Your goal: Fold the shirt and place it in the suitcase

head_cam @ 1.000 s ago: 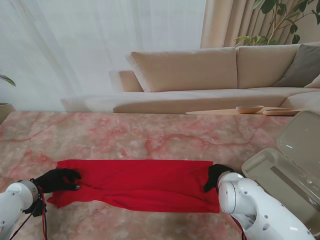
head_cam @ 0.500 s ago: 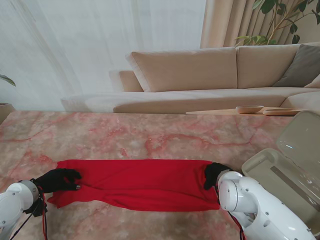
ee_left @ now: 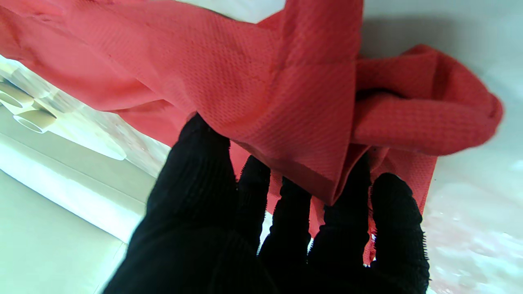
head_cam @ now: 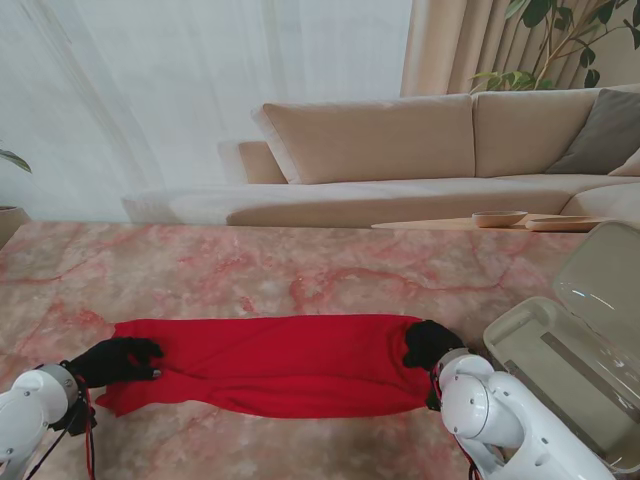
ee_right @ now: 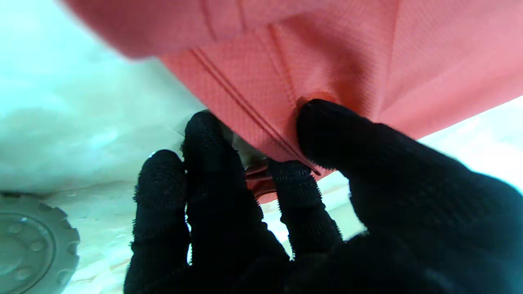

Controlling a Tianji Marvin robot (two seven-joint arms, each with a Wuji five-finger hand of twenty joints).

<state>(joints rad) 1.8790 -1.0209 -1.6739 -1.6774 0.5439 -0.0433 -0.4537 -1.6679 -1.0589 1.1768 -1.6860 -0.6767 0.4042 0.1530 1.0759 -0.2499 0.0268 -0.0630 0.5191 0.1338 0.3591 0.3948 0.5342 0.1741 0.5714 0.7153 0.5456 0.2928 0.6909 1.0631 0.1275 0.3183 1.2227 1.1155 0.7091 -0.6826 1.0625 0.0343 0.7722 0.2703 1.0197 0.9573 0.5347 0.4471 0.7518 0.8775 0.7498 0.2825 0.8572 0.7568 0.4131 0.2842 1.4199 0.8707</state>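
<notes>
Since a second ago the right robot hand (head_cam: 430, 343) has crept leftward, bunching the long red knit shirt (head_cam: 280, 364) lying on the pink marble desk (head_cam: 300, 270), while the left robot hand (head_cam: 118, 359) sits part open at the opposite end, so the end-to-end fold seems underway; next, lift and carry across toward the open pale suitcase (head_cam: 560, 350).

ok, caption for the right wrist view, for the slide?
Right hand pinching the red shirt at its stitched hem.

The long folded red cloth shirt (head_cam: 275, 362) is lying across the pink marble table (head_cam: 300, 270). The open grey hard-shell suitcase (head_cam: 575, 350) is sitting at its three o'clock, the beige sofa (head_cam: 420, 150) standing at twelve.
</notes>
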